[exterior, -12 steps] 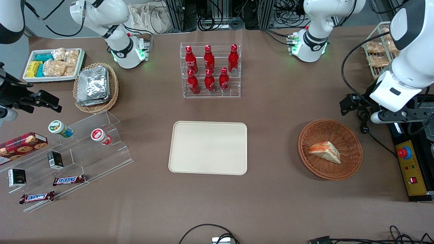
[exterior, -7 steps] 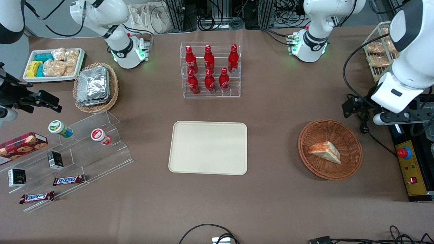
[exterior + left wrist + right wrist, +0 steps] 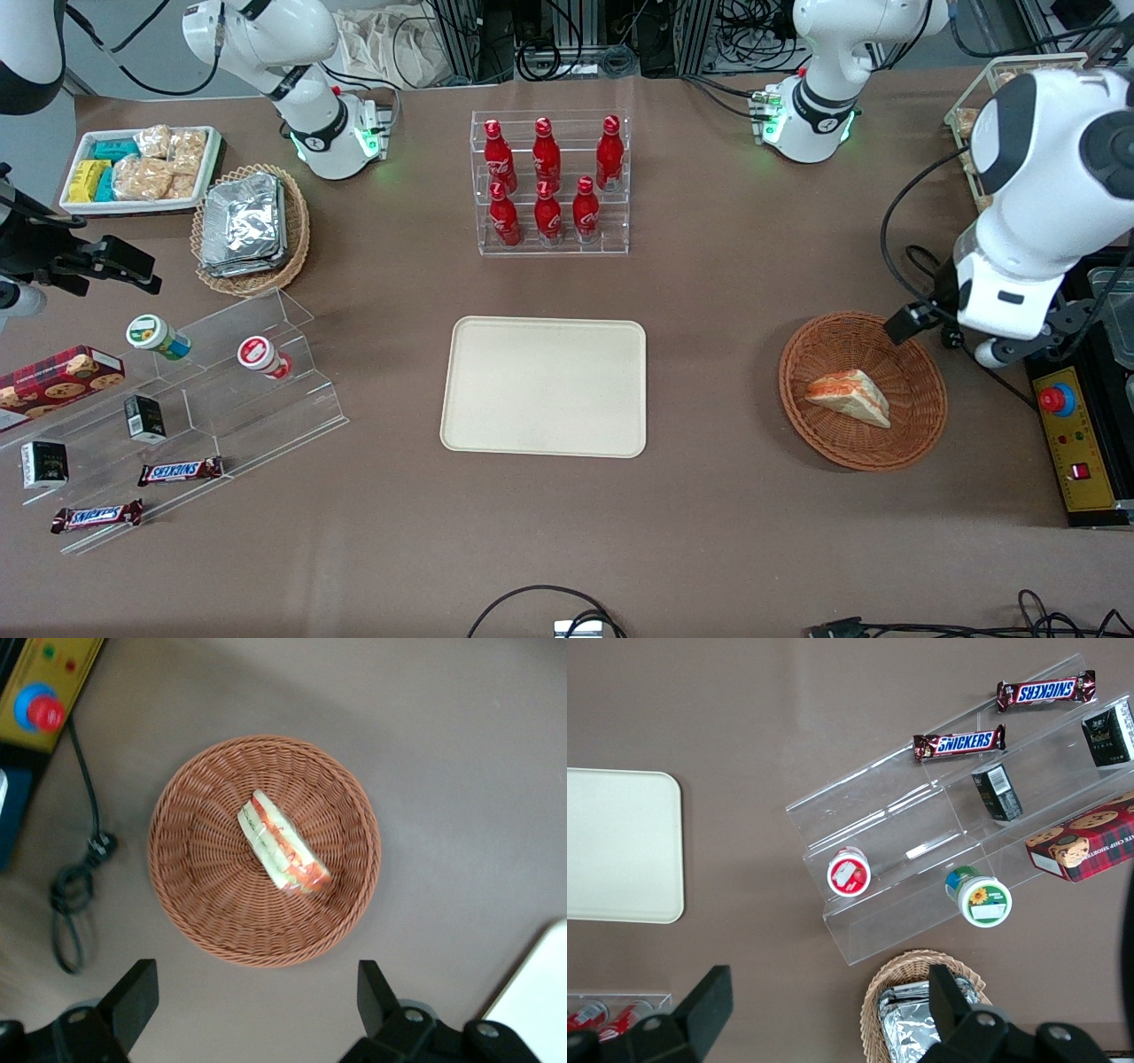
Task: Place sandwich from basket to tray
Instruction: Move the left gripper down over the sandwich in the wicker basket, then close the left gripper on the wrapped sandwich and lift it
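Swinging in over the basket, the gripper now hovers above the sandwich, fingers spread and empty, ready to descend.

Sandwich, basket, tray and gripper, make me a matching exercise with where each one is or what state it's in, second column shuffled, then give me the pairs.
Column one:
1. sandwich
2. basket
3. tray
4. gripper

Column two:
A. fingers spread open, above the basket
B. bare, nothing on it
C. lying inside the wicker
D. on the table toward the working arm's end, holding one item

Pairs: 1-C, 2-D, 3-B, 4-A
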